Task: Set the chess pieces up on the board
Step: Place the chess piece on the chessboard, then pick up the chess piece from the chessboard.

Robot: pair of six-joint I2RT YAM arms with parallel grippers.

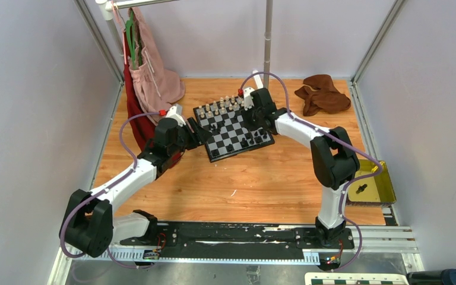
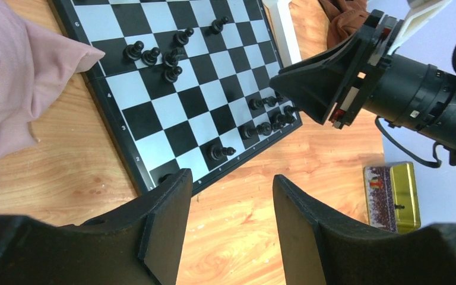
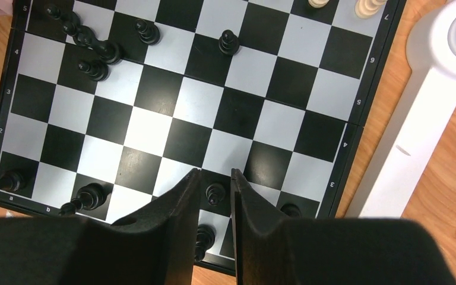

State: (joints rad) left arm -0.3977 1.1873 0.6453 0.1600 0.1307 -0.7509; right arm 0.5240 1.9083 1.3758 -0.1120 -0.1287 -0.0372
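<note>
The board (image 1: 228,126) lies tilted at the far middle of the wooden table. Cream chess pieces (image 1: 219,107) line its far edge, and black chess pieces (image 1: 255,139) stand along its near right edge. More black pieces (image 2: 160,56) cluster mid-board, all upright. My right gripper (image 3: 215,173) hangs over the board's near rows, open. Its fingertips are in the air above the pieces, with an upright black pawn (image 3: 215,191) visible below through the gap. My left gripper (image 2: 231,178) is open and empty over bare wood, just off the board's (image 2: 172,113) corner.
A pink garment (image 1: 151,71) hangs at the back left and droops close to the board's left side (image 2: 18,77). A brown cloth (image 1: 323,94) lies at the back right. A yellow tin (image 1: 371,184) sits at the right edge. A white post base (image 3: 433,101) stands beside the board.
</note>
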